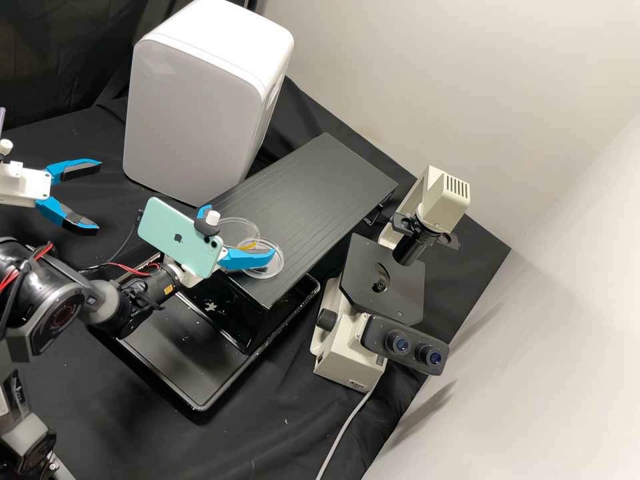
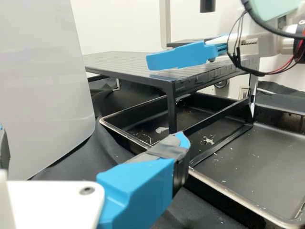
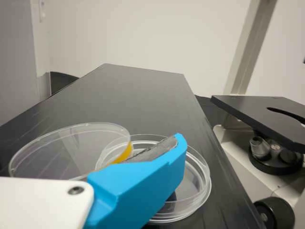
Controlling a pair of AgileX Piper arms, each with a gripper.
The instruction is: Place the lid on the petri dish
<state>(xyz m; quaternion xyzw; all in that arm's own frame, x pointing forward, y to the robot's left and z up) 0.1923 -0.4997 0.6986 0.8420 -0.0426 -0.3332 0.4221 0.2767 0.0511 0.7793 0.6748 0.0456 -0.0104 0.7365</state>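
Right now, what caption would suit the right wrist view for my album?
Blue end effector above a clear lid overlapping an open petri dish on a black platform.

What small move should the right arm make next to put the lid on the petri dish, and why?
Probably close the open fingers on the lid, so as to then carry it sideways until it is centred over the petri dish before lowering it. The lid overlaps just one edge of the dish, with most of it above the black shelf.
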